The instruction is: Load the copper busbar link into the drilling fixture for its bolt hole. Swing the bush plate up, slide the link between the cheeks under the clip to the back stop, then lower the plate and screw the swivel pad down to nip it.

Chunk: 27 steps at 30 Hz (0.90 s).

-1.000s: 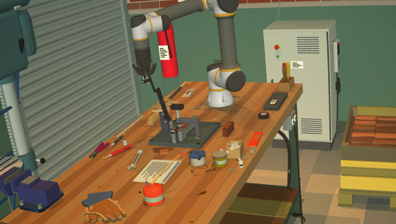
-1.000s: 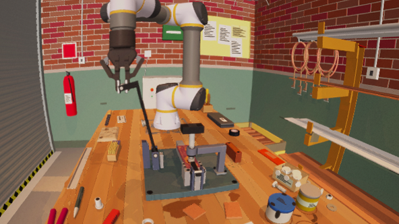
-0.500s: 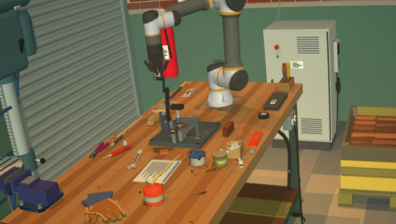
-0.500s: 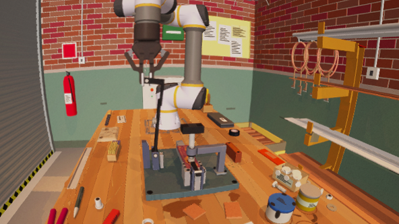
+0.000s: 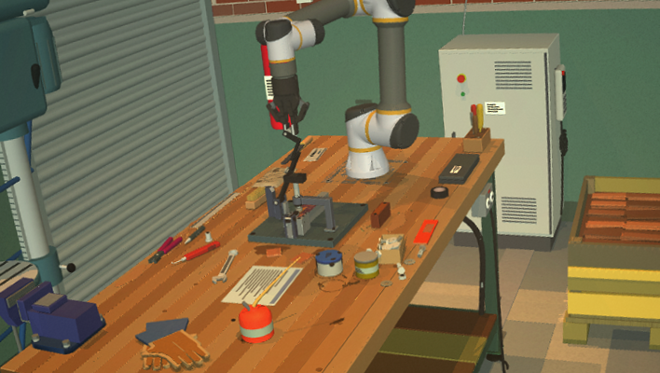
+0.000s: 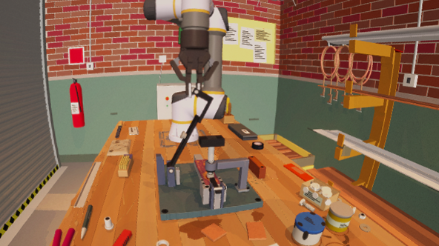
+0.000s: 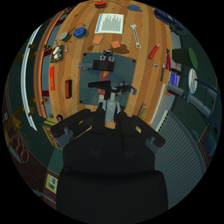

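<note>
In the middle of the workbench the drilling fixture [image 5: 307, 221] [image 6: 207, 188] [image 7: 106, 76] sits on a dark base plate. The copper busbar link [image 6: 207, 173] [image 7: 103, 79] lies between the cheeks under the grey bridge, whose swivel pad screw [image 6: 211, 149] [image 5: 295, 185] stands upright with a black knob on top. The black bush plate [image 6: 188, 131] [image 5: 290, 161] is raised on its hinge post and slants up over the fixture. Its free end carries a knurled handle [image 7: 111, 110]. My gripper [image 5: 289, 127] [image 6: 193, 89] [image 7: 110, 115] is above the fixture and is closed on that handle.
Two tins [image 6: 322, 222] and a small parts box [image 6: 317, 194] stand right of the fixture. A brown block [image 6: 257, 167] lies beside the base plate, two copper scraps [image 6: 233, 231] in front, and a wire brush [image 6: 124, 165], pencil, pliers and spanner on the left.
</note>
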Tool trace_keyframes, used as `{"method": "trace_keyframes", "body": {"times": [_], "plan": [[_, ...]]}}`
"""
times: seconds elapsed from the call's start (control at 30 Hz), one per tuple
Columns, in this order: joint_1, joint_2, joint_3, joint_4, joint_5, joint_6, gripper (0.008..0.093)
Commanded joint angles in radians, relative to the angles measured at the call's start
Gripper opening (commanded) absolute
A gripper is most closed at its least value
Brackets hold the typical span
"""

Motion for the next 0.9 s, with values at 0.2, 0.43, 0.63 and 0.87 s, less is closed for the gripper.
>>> {"method": "trace_keyframes", "body": {"times": [0.2, 0.43, 0.63, 0.87], "plan": [[0.08, 0.002, 0.038, -0.042, 0.0, 0.08, 0.008], [0.153, 0.016, 0.083, -0.101, 0.0, 0.153, 0.008], [0.205, 0.036, 0.123, -0.16, 0.0, 0.205, 0.008], [0.252, 0.065, 0.167, -0.234, 0.0, 0.252, 0.008]]}}
